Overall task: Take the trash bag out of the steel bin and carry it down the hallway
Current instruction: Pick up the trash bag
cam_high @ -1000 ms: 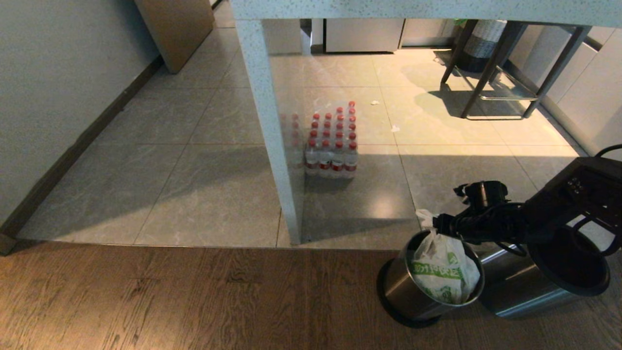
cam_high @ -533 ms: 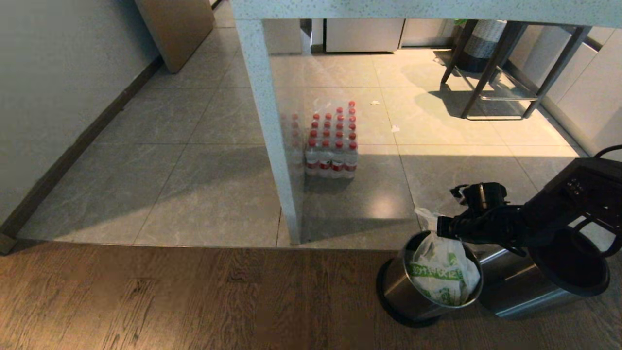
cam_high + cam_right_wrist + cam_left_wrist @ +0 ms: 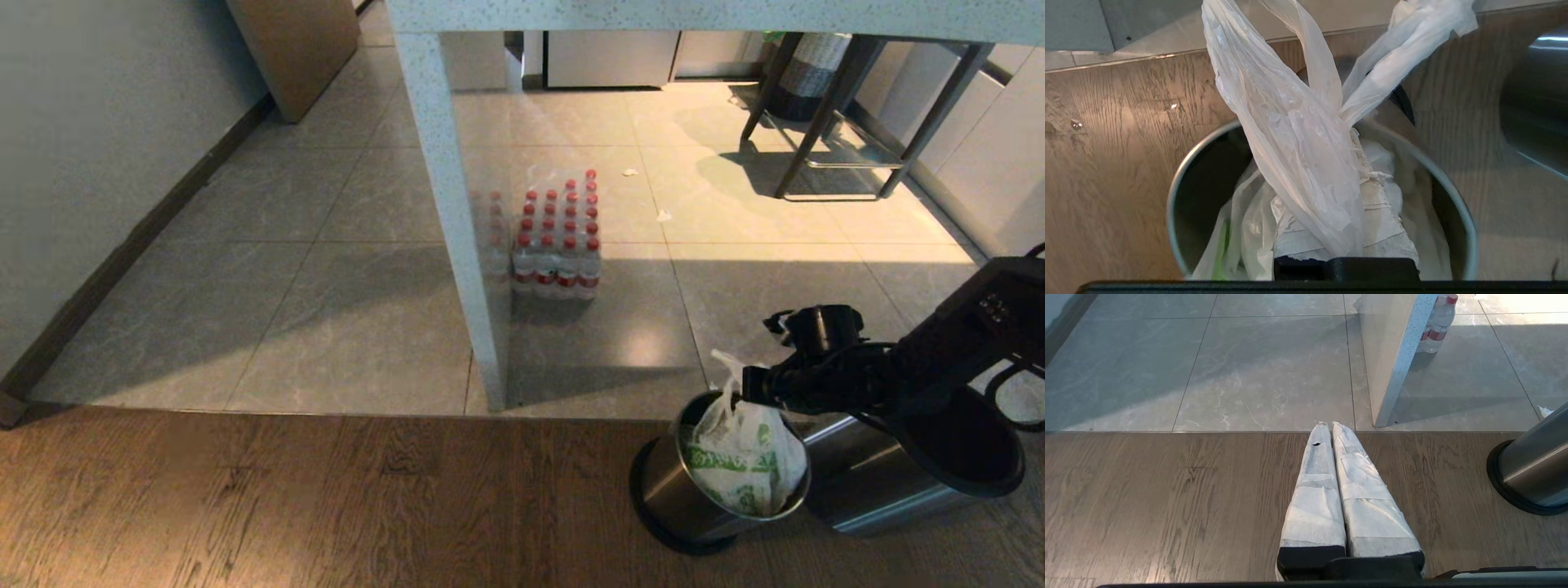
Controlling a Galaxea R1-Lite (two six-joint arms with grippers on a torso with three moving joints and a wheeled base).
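Head view shows the trash bag [image 3: 739,457] in the lower right of the frame, sitting inside the steel bin [image 3: 673,494]. It is thin and whitish, and you can almost see through it. It has green print on its side (too small to read). Its top is bunched up and pulled into a peak above the bin's rim, with a loose bit of plastic sticking up.

The right claw [image 3: 739,390] is at that peak, pressed shut on the bag's gathered top. The right wrist view shows this close up: the crinkly plastic [image 3: 1298,155] runs between the two taped fingers [image 3: 1384,228], and two long loop handles stretch away past the bin's round rim [image 3: 1180,183]. The bin is dark inside.

The bin stands on the dark wood floor [image 3: 286,498], close to where the grey tiles [image 3: 326,327] begin. Just to its right, another steel bin [image 3: 873,486] stands upright, touching it or nearly so.

The left claw [image 3: 1329,426] hangs over the wood floor with its fingers pressed together, holding nothing. A pack of red-capped bottles [image 3: 559,237] sits on the tiles near the middle, beside a white speckled post [image 3: 457,237].
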